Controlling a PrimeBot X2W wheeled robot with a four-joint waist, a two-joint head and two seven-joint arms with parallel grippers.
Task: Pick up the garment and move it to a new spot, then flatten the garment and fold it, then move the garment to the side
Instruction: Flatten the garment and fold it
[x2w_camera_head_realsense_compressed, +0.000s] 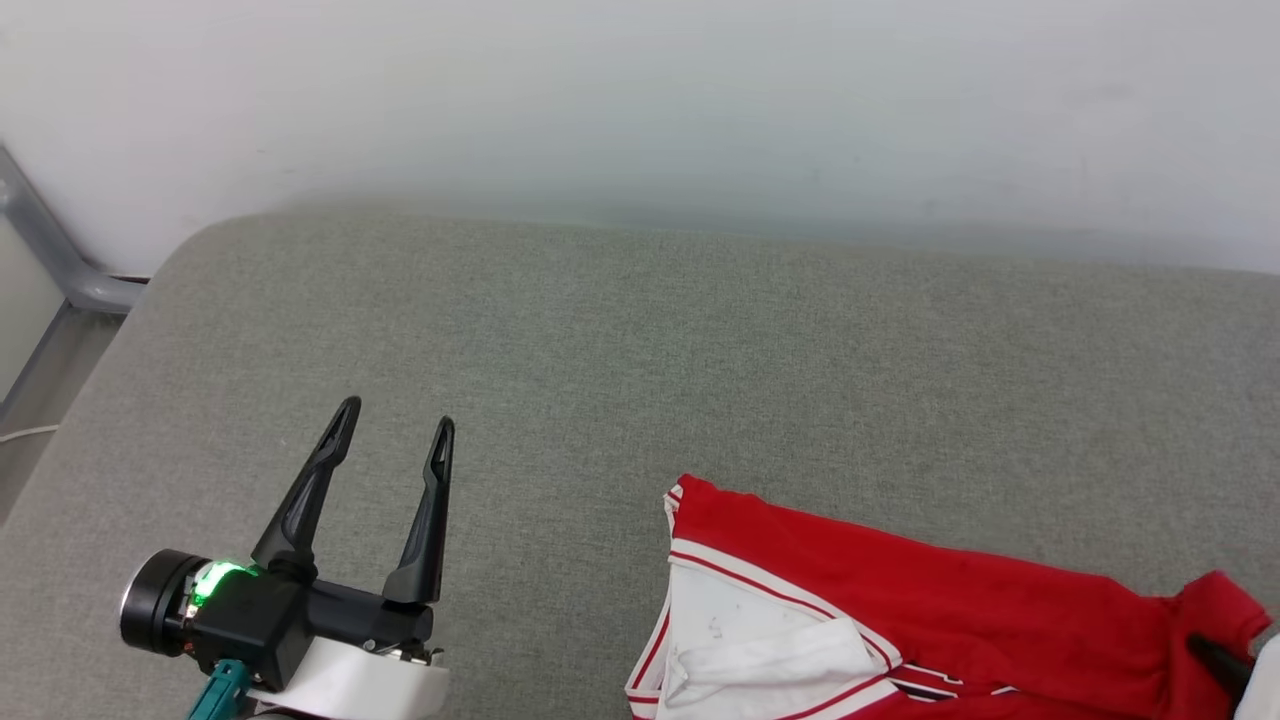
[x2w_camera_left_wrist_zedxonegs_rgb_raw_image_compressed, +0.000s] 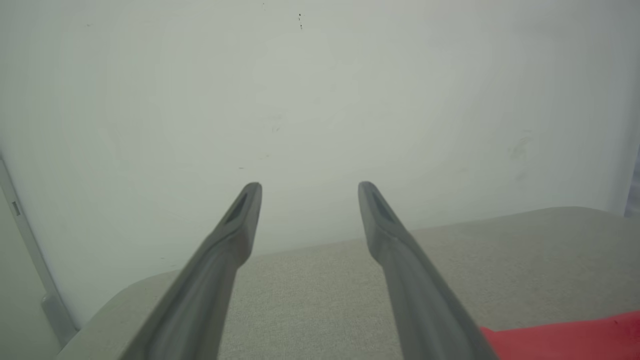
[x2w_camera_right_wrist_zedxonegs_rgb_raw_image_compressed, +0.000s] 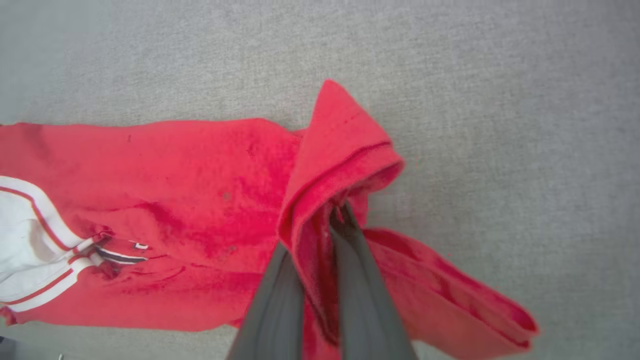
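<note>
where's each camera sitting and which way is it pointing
Head view: on the head, looking forward and down at the grey surface and wall; left hand open at lower left, shirt at lower right.
Left wrist view: on the left wrist, looking along its spread fingers over the grey surface at the wall.
Right wrist view: on the right wrist, looking down on the shirt; right hand shut on a red fold.
Shared: all three show the shirt and grey surface; the head and left wrist views share the wall.
</note>
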